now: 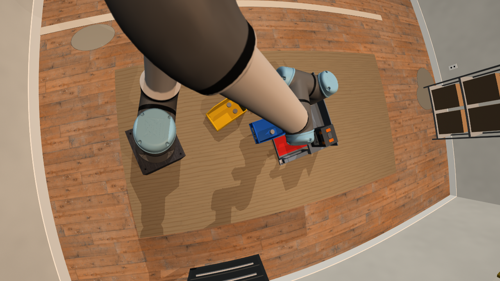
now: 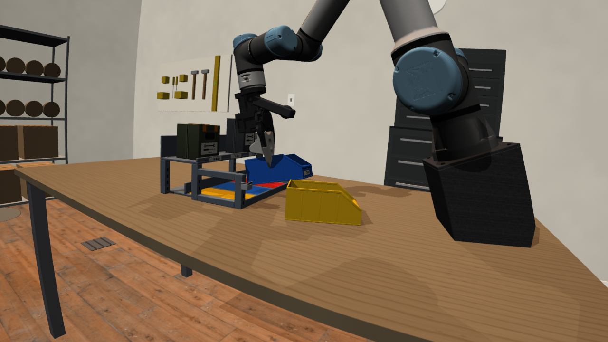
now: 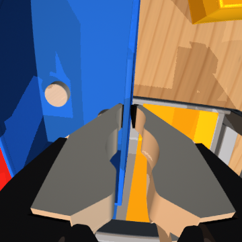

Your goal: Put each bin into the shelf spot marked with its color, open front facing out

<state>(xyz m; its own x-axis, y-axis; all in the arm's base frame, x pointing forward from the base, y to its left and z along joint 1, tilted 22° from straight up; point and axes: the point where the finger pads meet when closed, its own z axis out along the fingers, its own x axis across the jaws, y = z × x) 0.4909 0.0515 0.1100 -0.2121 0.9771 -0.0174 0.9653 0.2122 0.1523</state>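
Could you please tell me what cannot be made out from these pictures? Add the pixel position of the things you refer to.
- Blue mark: mostly hidden in the top view by the arm and the blue bin [image 1: 263, 126] [image 2: 271, 170] [image 3: 104, 50].
- Yellow bin's [image 1: 223, 117] [image 2: 318, 204] inside: mostly hidden by its near wall in the exterior view; cut off by the wrist view's top edge.
- Blue bin's label [image 2: 307, 171]: too small to read in the exterior view.

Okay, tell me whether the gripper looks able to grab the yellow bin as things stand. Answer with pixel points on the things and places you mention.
Probably not yet: the gripper [image 2: 270, 163] [image 3: 127, 106] is shut on a side wall of the blue bin [image 1: 263, 130] [image 2: 271, 170] [image 3: 101, 44], though nothing visible blocks the yellow bin [image 1: 223, 117] [image 2: 320, 204] [image 3: 215, 11] from above.
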